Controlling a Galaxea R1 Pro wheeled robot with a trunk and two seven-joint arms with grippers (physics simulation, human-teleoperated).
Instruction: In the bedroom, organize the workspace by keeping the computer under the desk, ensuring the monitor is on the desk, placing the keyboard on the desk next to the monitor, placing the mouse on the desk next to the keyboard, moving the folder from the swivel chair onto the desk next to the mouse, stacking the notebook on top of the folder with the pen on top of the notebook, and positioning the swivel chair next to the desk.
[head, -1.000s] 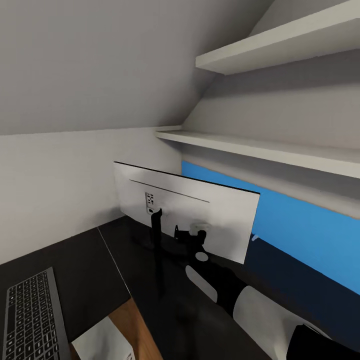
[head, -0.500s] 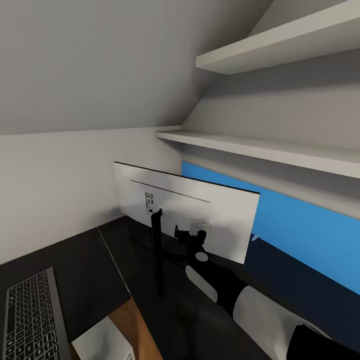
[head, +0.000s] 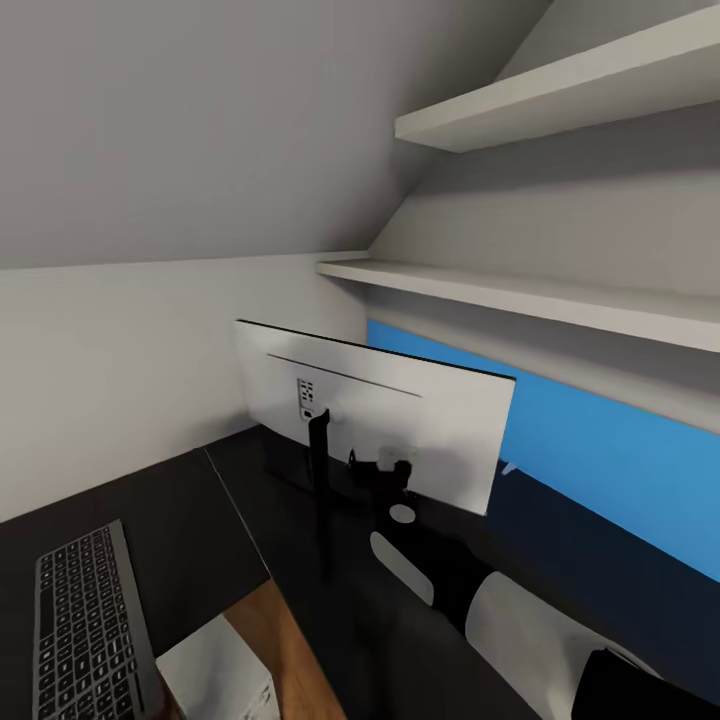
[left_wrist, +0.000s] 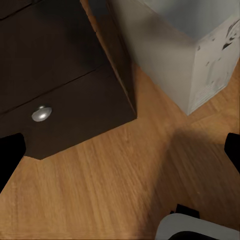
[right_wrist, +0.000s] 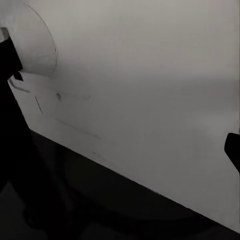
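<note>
A: One thing is being worked on here, the monitor (head: 375, 425). It stands on the black desk (head: 150, 530) with its pale back toward the head camera and its black stand post in front. The right gripper (head: 385, 470) is up against that back panel, low and near the middle.

B: Is it gripping anything?

A: I cannot tell. In the right wrist view the pale panel spreads across the frame with dark finger edges at the two sides, which suggests the fingers (right_wrist: 232, 147) stand apart, but whether they pinch the lower edge is hidden.

B: And the left gripper (left_wrist: 120, 150)?

A: Its dark fingertips sit at opposite sides of the left wrist view, wide apart and holding nothing. It hangs over the wood floor (left_wrist: 100, 185) beside the drawer pedestal (left_wrist: 60, 95) with its silver knob, and the light-grey computer tower (left_wrist: 200, 55) stands right there by the pedestal.

B: So which step?

A: My judgement: setting the monitor's pose. The screen faces the blue wall panel (head: 600, 460), so the next move likely calls for turning it without tipping it. The keyboard (head: 90, 630) lies on the desk's near left, well apart from the monitor.

B: Any writing?

A: A small port label on the monitor's back and marks on the tower's rear, both too small to read.
</note>
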